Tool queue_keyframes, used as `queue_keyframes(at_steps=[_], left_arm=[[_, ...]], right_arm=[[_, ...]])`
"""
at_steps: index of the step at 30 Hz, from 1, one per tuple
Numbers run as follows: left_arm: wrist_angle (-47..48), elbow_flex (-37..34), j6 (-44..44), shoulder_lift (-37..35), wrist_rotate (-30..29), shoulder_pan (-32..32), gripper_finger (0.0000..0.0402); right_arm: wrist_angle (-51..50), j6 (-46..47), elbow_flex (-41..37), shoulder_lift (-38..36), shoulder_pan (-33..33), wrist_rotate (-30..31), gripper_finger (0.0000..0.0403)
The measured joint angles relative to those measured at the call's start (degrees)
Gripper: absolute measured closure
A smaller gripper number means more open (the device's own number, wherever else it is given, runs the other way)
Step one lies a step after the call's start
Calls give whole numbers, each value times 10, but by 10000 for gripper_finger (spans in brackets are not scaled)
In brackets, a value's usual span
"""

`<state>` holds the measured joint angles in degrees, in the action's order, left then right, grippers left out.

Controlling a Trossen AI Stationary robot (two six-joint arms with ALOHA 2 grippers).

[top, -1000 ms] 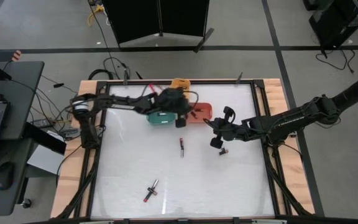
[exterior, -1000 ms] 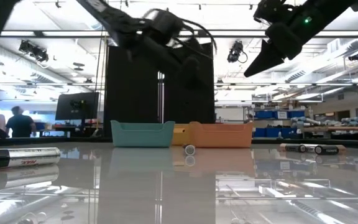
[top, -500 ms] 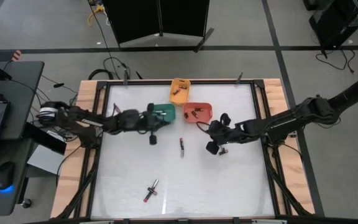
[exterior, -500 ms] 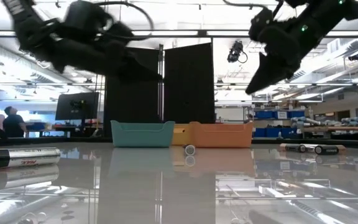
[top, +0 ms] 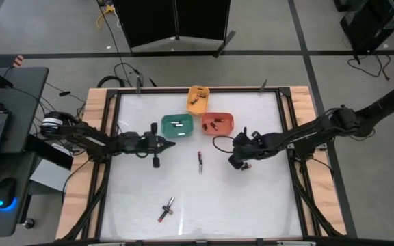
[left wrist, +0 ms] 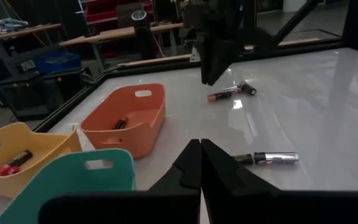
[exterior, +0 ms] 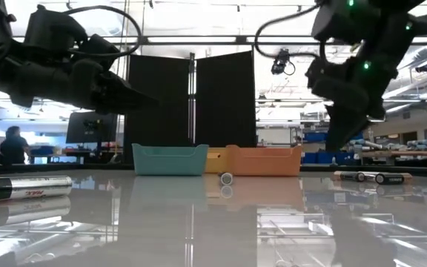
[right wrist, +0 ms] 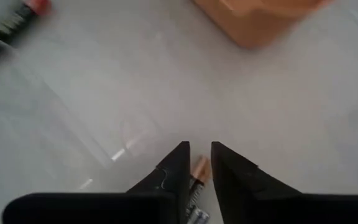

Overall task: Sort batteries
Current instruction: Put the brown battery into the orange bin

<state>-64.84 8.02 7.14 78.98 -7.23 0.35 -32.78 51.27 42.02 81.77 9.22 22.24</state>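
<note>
Two batteries (right wrist: 197, 169) lie end to end near the table's right side (top: 246, 166). My right gripper (right wrist: 196, 152) hangs just above them, pointing steeply down, its open fingers standing either side of one battery's end. Two more lie end to end at mid-table. Two others (top: 166, 208) lie near the front edge. My left gripper (left wrist: 201, 143) is shut and holds nothing. It points level across the table from the left side (top: 160, 145), in front of the teal bin (top: 178, 126).
An orange bin (top: 217, 122) and a yellow bin (top: 197, 99) stand beside and behind the teal bin at the far middle, each with batteries in it. A black frame (top: 284, 137) borders the white table. Bare table stretches between the arms and toward the front.
My left gripper has drawn back from over the teal bin toward the table's left edge, sinking and levelling out, still shut. My right gripper has come down toward the pair of batteries at the right and has rolled about its own axis.
</note>
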Motion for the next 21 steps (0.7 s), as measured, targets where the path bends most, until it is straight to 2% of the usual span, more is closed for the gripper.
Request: queue_keyframes(at_steps=[6, 12, 17, 21], left_arm=[[-1, -1, -1, 0, -8, -8, 393], [-1, -1, -1, 0, -9, -12, 393], [0, -1, -1, 0, -9, -12, 392], [0, -1, -2, 0, -10, -12, 392]], right_arm=[[3, 12, 0, 40, -14, -25, 298], [6, 16, 0, 74, -23, -41, 289], [10, 11, 2, 88, -31, -44, 294], [15, -5, 2, 85, -32, -46, 321]])
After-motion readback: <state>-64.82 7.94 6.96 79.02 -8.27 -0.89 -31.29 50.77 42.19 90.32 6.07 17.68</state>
